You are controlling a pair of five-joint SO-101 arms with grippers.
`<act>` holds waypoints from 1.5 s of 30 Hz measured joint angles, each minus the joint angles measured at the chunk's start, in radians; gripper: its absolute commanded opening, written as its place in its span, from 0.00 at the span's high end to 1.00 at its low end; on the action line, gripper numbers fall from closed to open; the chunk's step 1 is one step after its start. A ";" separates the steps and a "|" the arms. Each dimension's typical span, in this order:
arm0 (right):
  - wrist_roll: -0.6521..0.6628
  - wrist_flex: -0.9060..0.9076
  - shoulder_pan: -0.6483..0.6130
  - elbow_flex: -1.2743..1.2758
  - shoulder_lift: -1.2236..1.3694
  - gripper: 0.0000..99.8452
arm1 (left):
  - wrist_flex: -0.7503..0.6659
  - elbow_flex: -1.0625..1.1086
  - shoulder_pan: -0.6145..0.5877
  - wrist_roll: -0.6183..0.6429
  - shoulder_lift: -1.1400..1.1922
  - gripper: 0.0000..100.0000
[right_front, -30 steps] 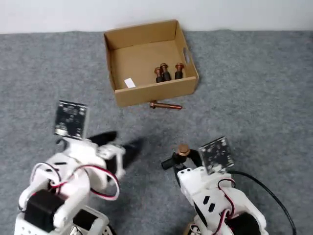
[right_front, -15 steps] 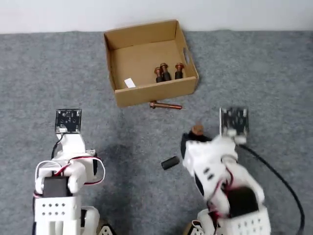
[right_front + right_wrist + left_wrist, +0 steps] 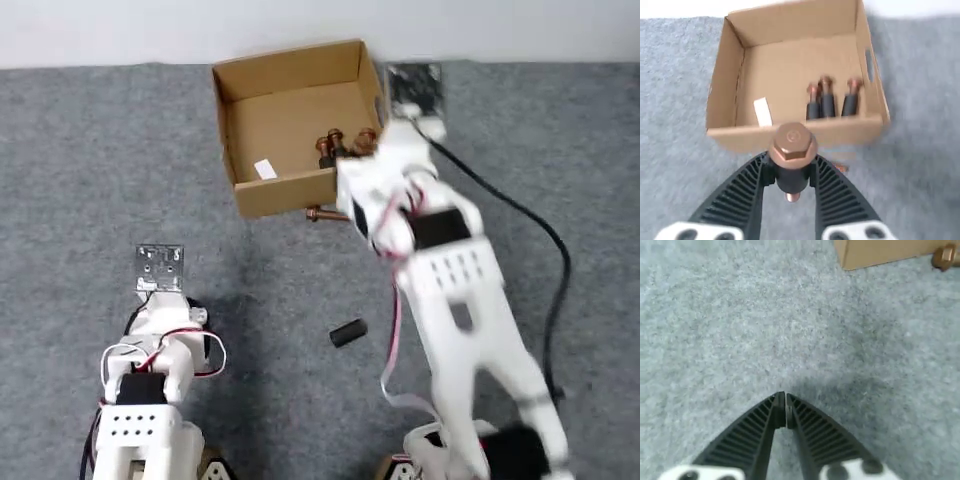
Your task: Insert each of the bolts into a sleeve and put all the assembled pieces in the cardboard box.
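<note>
The open cardboard box (image 3: 300, 190) stands at the table's far middle with three sleeved bolts (image 3: 340, 148) upright inside. My right arm (image 3: 410, 215) stretches out to the box's front right corner. My right gripper (image 3: 790, 162) is shut on a copper bolt in a black sleeve (image 3: 792, 150), held just before the box's front wall (image 3: 740, 136). A bare bolt (image 3: 322, 214) lies on the carpet along that wall. A lone black sleeve (image 3: 348, 332) lies nearer the arms' bases. My left gripper (image 3: 781, 412) is shut and empty, low over bare carpet at the front left.
Grey carpet (image 3: 560, 180) covers the table. A white label (image 3: 265, 170) lies on the box floor. The box's corner (image 3: 880, 251) and the loose bolt's head (image 3: 946, 255) show far off in the left wrist view. The right arm's cable (image 3: 545, 240) trails to the right.
My right arm has swung from near the front out to the box, carrying the sleeved bolt. My left gripper has shut and its arm has drawn back. The loose sleeve stayed put.
</note>
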 measured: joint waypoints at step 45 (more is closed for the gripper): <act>0.170 0.473 0.023 -0.829 0.793 0.99 | 0.000 0.005 0.000 -0.002 0.000 0.99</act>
